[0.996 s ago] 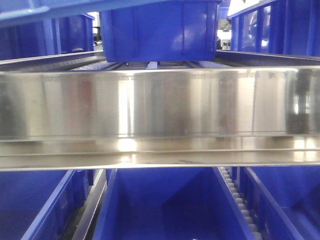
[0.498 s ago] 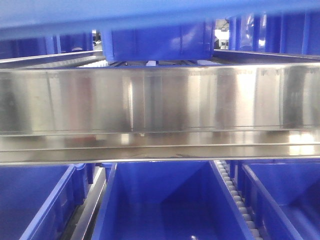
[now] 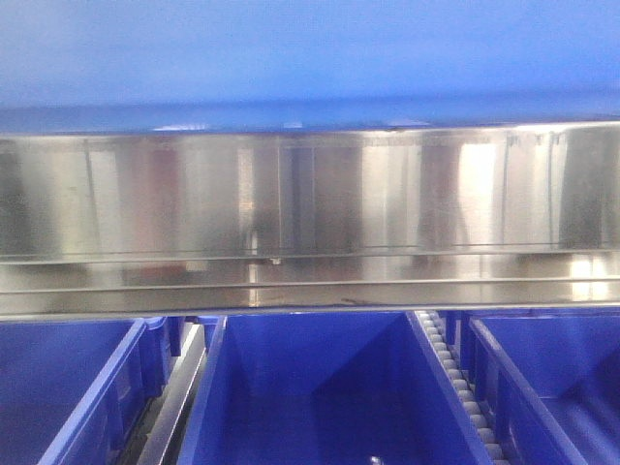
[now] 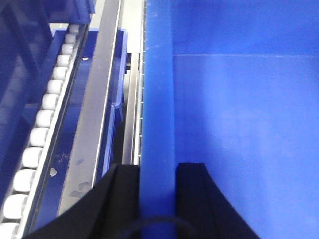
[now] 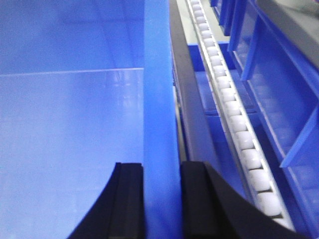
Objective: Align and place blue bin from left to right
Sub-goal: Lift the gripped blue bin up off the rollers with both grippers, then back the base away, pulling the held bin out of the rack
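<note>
The blue bin (image 3: 310,58) fills the whole top of the front view as a blurred mid-blue wall, just above the steel shelf rail. In the left wrist view my left gripper (image 4: 157,172) is shut on the bin's left rim (image 4: 157,89), one black finger outside and one inside the wall. The bin's smooth inside (image 4: 244,114) spreads to the right. In the right wrist view my right gripper (image 5: 162,172) is shut on the bin's right rim (image 5: 160,74), with the bin's inside (image 5: 70,109) to the left.
A polished steel shelf rail (image 3: 310,223) crosses the front view. Below it stand three deep-blue bins (image 3: 310,387). White roller tracks run beside the bin on the left (image 4: 42,124) and right (image 5: 234,114). More blue bins (image 5: 279,84) sit beyond the right track.
The held bin has come down across the front view, now hiding the bins and rollers on the upper shelf that showed a second ago. The view has also shifted slightly, showing more of the lower bins.
</note>
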`<state>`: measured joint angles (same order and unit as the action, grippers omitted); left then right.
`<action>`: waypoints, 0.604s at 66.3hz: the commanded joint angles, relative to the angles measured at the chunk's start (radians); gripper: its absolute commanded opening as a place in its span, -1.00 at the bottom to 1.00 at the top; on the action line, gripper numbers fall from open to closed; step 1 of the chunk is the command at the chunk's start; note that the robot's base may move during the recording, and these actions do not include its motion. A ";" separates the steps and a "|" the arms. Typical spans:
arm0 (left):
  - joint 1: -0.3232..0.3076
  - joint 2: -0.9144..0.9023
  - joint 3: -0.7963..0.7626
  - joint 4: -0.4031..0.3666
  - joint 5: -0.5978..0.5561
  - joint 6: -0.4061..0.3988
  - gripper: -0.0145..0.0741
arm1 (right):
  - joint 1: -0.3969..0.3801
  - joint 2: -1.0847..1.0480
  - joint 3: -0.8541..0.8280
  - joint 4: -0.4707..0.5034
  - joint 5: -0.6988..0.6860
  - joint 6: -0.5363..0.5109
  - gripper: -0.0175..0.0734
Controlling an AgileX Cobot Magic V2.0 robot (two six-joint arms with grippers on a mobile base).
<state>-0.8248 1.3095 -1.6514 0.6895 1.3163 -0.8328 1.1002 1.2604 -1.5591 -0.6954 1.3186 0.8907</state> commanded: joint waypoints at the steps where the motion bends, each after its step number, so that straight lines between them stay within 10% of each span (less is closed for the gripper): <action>1: -0.030 -0.007 -0.007 -0.015 -0.095 -0.015 -0.92 | 0.019 -0.005 -0.003 -0.009 -0.098 0.009 -0.80; 40: -0.030 -0.007 -0.007 -0.013 -0.095 0.056 -0.92 | 0.019 -0.005 -0.003 -0.009 -0.115 0.009 -0.80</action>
<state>-0.8285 1.3095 -1.6514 0.6994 1.3163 -0.7847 1.1014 1.2604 -1.5548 -0.6954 1.3186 0.8982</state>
